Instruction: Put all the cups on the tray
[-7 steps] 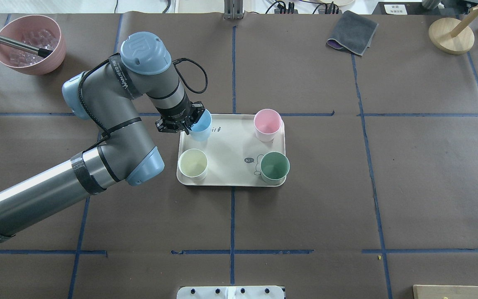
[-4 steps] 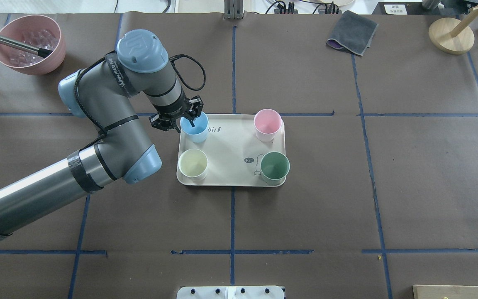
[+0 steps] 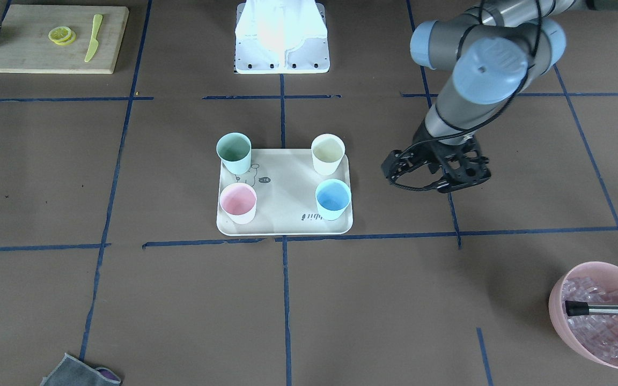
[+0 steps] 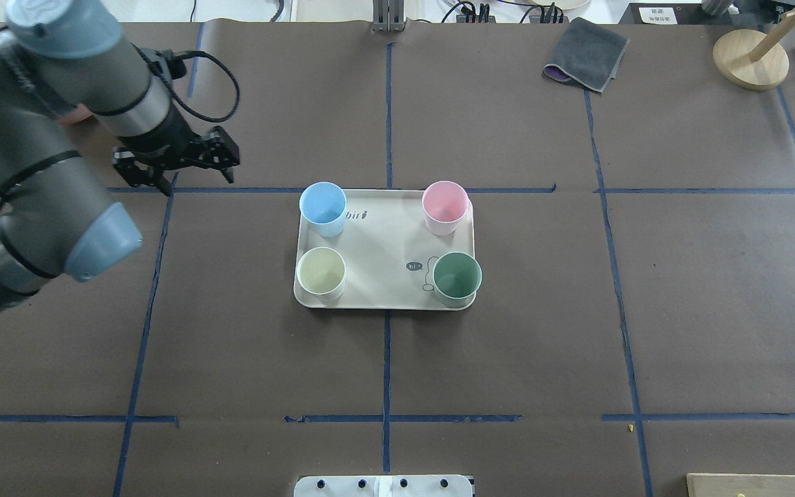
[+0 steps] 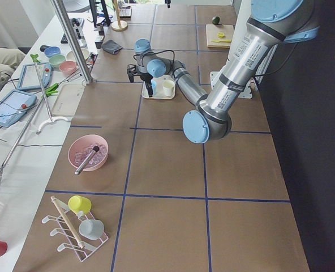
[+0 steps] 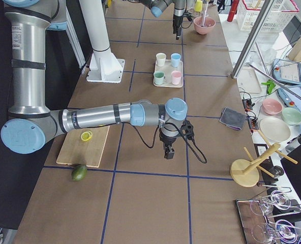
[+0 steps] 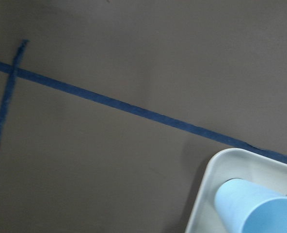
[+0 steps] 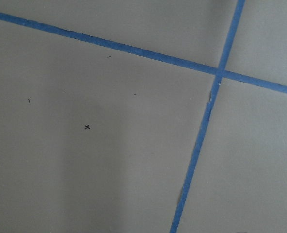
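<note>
The cream tray [image 4: 384, 238] holds all four cups upright, one near each corner: light blue cup [image 4: 323, 207], pink cup [image 4: 445, 206], cream-white cup [image 4: 321, 272], green cup [image 4: 457, 277]. They also show in the front view on the tray [image 3: 287, 206]: blue cup [image 3: 333, 198], pink cup [image 3: 238, 202], cream-white cup [image 3: 328, 153], green cup [image 3: 234, 152]. My left gripper [image 4: 145, 179] is open and empty, above the table well left of the tray. Its wrist view shows the blue cup [image 7: 260, 208] and a tray corner [image 7: 206, 194]. My right gripper [image 6: 168, 150] shows only in the right side view, far from the tray; it is open.
A pink bowl of ice cubes [image 3: 604, 316] with a metal-handled tool stands beyond my left arm. A wooden cutting board [image 3: 54, 38] with lemon slices and a knife lies on my right. A grey cloth [image 4: 587, 54] and a wooden stand [image 4: 749, 59] sit at the far right.
My left gripper let go of the light blue cup and drew back to the left, away from the tray. The blue cup now stands upright in the tray's far left corner.
</note>
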Tool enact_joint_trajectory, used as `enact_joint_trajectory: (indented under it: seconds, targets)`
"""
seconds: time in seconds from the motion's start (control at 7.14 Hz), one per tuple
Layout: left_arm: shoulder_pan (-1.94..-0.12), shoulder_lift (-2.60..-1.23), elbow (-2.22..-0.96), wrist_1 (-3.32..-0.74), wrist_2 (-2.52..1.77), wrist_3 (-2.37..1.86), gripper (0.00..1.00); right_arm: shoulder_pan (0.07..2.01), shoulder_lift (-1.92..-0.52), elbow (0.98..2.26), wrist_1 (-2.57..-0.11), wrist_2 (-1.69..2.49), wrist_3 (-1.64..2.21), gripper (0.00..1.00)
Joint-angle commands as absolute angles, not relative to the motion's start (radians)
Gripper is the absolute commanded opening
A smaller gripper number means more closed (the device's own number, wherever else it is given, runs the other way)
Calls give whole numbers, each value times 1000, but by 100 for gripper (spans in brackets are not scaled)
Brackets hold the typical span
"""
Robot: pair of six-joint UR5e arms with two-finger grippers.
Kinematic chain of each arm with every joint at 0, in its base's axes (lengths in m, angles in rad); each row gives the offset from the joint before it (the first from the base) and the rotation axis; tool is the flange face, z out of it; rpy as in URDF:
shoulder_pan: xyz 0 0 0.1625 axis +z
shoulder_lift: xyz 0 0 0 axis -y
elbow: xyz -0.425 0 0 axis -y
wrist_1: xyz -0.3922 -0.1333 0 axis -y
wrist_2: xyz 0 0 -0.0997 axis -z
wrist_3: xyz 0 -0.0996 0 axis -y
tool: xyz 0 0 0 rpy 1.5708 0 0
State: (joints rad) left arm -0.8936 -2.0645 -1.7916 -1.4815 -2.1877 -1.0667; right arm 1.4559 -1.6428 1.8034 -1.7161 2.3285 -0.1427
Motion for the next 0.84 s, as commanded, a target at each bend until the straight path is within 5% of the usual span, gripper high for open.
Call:
enact_joint_trajectory:
  seconds: [0.0, 0.42, 0.7]
  targets:
    - [-1061, -1871, -1905, -1427, -2252, -694, 100, 1515, -1667, 1804, -1717, 2330, -152, 99]
    - [-1404, -1645, -1838, -1427, -2342, -29, 100, 1523, -1683, 1810, -1717, 2335, -133, 99]
    - [-1497, -1494, -1851, -1440, -2341, 35, 100, 1522, -1680, 1809, -1717, 2335, -135, 99]
